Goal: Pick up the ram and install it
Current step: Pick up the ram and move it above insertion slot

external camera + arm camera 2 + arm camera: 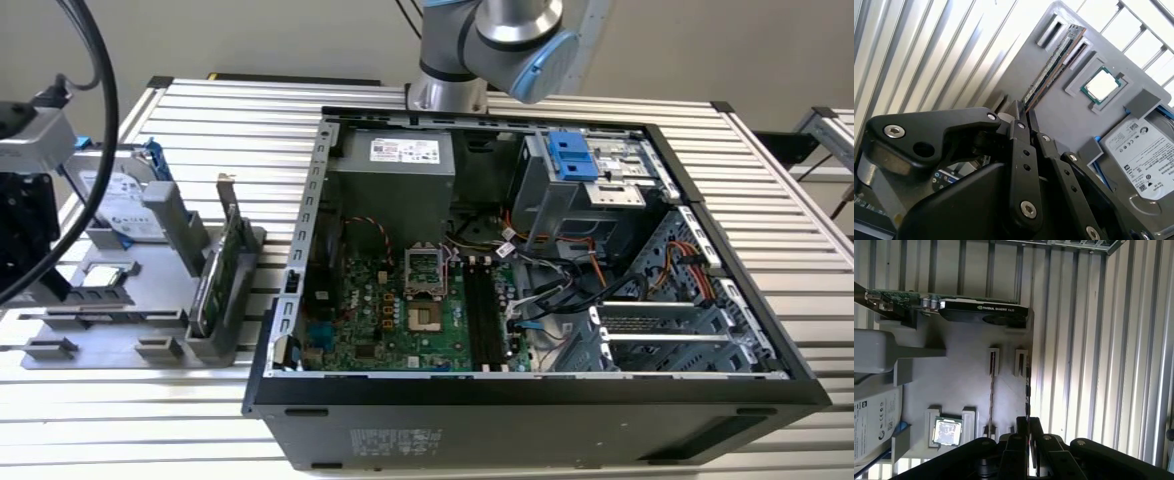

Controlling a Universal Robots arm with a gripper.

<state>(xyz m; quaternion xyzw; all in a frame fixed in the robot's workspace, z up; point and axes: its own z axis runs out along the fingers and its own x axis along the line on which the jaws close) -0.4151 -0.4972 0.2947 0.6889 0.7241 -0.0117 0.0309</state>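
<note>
The end effector (pixel 1027 423) is pinched shut on the ram (pixel 1027 390), which stands on edge in the outermost slot of the grey holder (pixel 954 385). 1 more stick (pixel 991 395) stands beside it. Open slatted surface (pixel 1089 365) lies past that edge.

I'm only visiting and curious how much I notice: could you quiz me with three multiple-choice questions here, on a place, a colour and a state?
1. In the exterior view, the grey plastic holder tray sits: A left of the open black computer case B right of it C inside it
2. The tall expansion card has a circuit board that is: A red B green C white
3. The thin ram stick at the black gripper is: A plugged into the motherboard B flat on the table C on edge on the holder
Answers: A, the tray is at the case's left there; B, its board looks green; C, it stands edge-up on the holder in the first wrist view.
</note>
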